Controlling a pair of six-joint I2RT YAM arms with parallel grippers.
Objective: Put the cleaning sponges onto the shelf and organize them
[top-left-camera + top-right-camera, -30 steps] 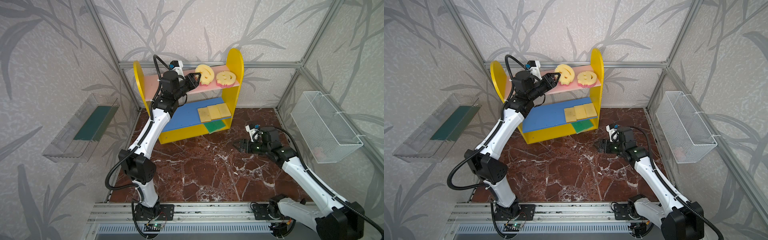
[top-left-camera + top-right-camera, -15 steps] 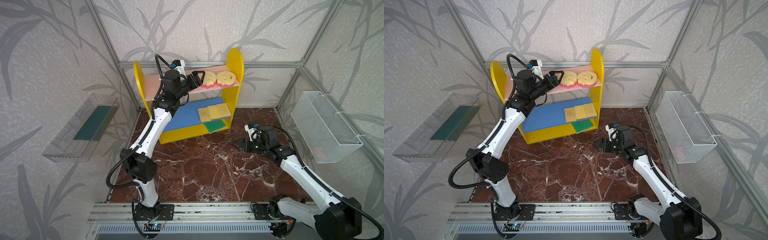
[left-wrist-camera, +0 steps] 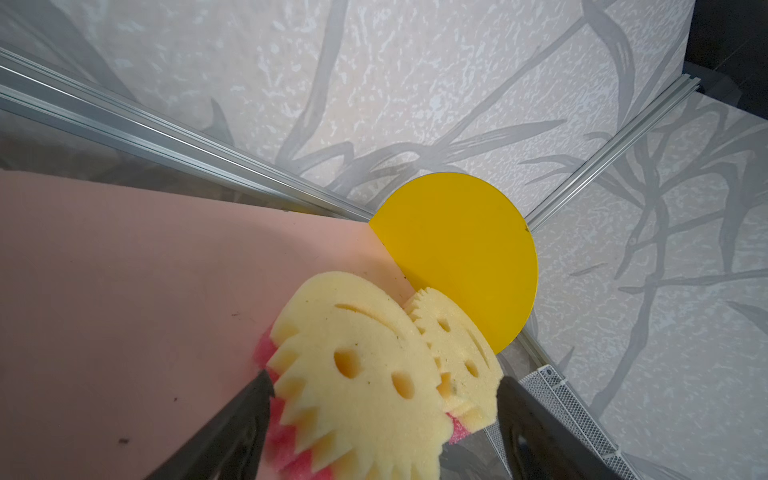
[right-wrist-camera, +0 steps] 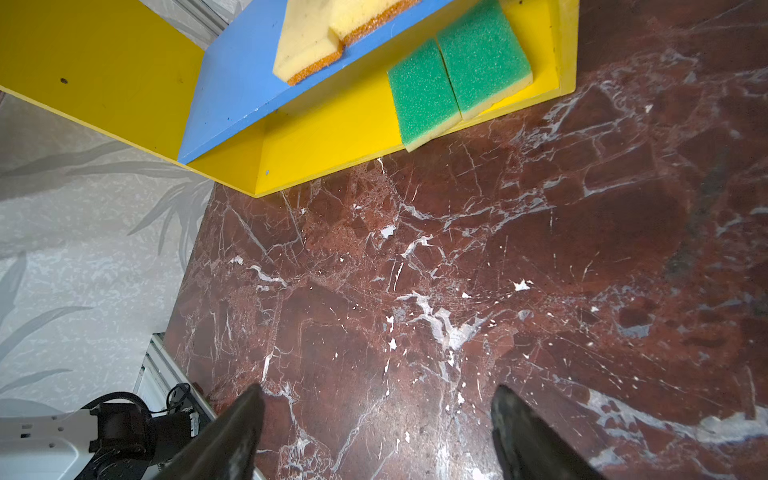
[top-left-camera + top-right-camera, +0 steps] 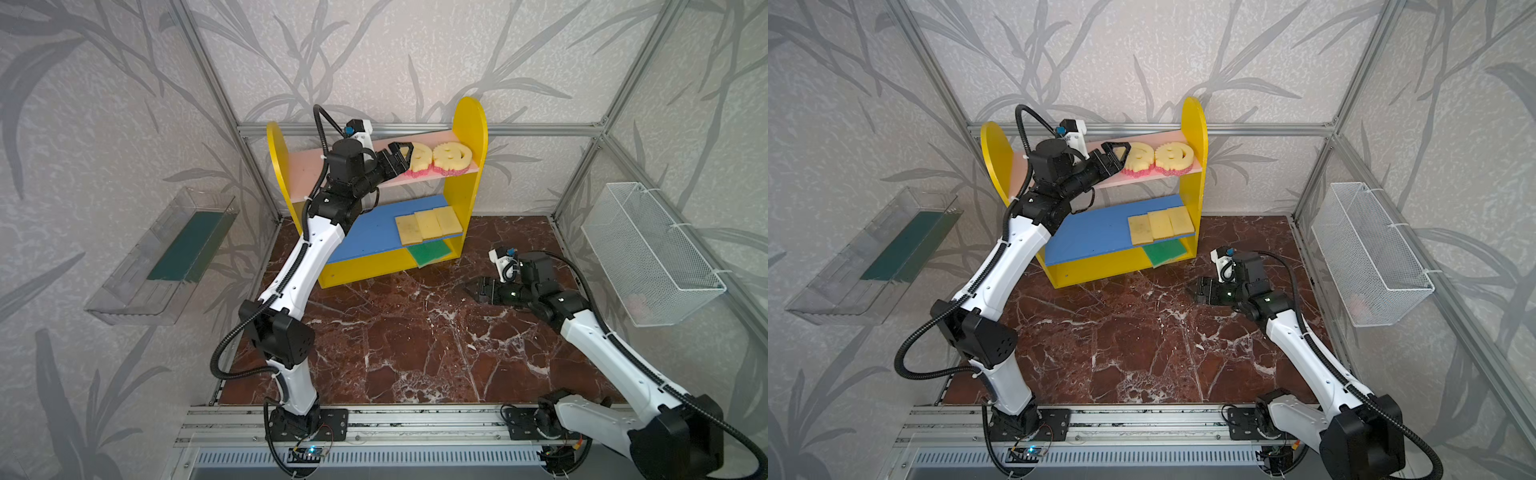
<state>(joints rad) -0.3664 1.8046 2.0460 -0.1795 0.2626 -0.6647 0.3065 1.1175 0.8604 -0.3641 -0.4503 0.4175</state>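
The shelf (image 5: 469, 124) stands at the back. Two round yellow smiley cleaning sponges (image 5: 419, 160) (image 5: 453, 156) lie side by side, touching, at the right end of its pink top board (image 5: 307, 166). My left gripper (image 5: 405, 156) is open, its fingers either side of the nearer smiley sponge (image 3: 357, 365), which rests on the board. Three pale yellow sponges (image 5: 428, 224) sit in a row on the blue middle board. Two green-faced ones (image 4: 457, 79) lie on the yellow base. My right gripper (image 5: 469, 288) hangs open and empty over the marble floor, right of the shelf.
A clear plastic tray (image 5: 166, 257) holding a dark green pad is fixed to the left wall. A white wire basket (image 5: 652, 253) hangs on the right wall. An aluminium frame rail runs close behind the shelf.
The left gripper lowered the tilted smiley sponge flat onto the pink board beside the other one, then spread its jaws off it. The right arm has hardly moved.
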